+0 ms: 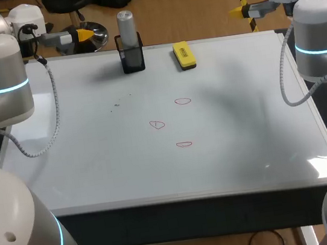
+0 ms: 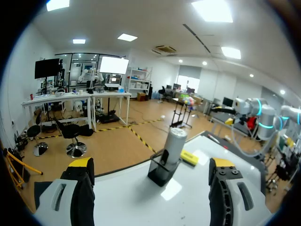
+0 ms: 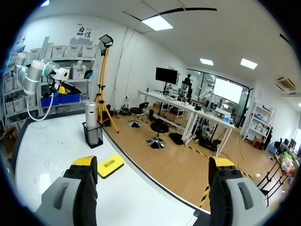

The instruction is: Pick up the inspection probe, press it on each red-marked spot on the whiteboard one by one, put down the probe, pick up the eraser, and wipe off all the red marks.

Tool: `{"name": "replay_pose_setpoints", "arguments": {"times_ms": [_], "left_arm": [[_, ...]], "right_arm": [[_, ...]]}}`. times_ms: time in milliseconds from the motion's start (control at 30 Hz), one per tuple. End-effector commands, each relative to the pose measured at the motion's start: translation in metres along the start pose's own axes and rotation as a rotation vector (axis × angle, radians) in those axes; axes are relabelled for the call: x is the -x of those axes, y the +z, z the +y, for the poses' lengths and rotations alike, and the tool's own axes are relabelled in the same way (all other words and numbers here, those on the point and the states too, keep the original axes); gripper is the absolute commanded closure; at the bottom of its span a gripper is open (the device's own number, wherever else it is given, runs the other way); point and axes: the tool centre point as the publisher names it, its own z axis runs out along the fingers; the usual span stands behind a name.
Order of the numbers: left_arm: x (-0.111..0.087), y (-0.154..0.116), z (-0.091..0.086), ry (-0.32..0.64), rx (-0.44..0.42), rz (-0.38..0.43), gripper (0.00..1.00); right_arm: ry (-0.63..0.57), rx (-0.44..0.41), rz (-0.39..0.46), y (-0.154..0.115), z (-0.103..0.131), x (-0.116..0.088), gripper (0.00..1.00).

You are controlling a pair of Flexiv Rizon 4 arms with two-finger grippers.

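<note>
- Our left gripper (image 1: 83, 34) hangs past the far edge of the whiteboard (image 1: 245, 141), near its far left corner. It is released, with its yellow tips wide apart and nothing between them.
- In the left wrist view, this gripper (image 2: 150, 164) looks along the far edge. The probe and its holder stand ahead of it, clear of both tips.
- Our right gripper (image 1: 238, 10) hangs beyond the far right corner of the board. It is also released and empty. In the right wrist view (image 3: 153, 162) its tips are spread wide.
- The inspection probe (image 1: 127, 26), a silver cylinder, stands upright in a black holder (image 1: 133, 59) at the far edge of the board, left of the middle.
- The yellow eraser (image 1: 184, 55) lies flat on the board, just right of the holder and apart from it.
- Three red marks are drawn as small outlines near the middle of the board. The far mark (image 1: 182, 101) sits furthest right, the middle mark (image 1: 158, 124) is left of it, and the near mark (image 1: 184, 144) is closest to us.
- Neither gripper touches the probe, the eraser or the board.
</note>
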Motion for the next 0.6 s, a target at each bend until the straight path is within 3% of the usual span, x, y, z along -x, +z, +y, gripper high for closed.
{"name": "replay_pose_setpoints", "arguments": {"times_ms": [33, 400, 600], "left_arm": [[0.0, 0.0, 0.0, -0.001, 0.0, 0.001, 0.0], [0.0, 0.0, 0.0, -0.001, 0.0, 0.001, 0.0], [0.011, 0.016, -0.018, 0.057, -0.057, 0.125, 0.0]], "right_arm": [[0.0, -0.001, 0.001, 0.0, 0.0, 0.0, 0.0], [0.0, -0.001, 0.001, 0.0, 0.0, 0.0, 0.0], [0.0, -0.001, 0.001, 0.0, 0.0, 0.0, 0.0]]}}
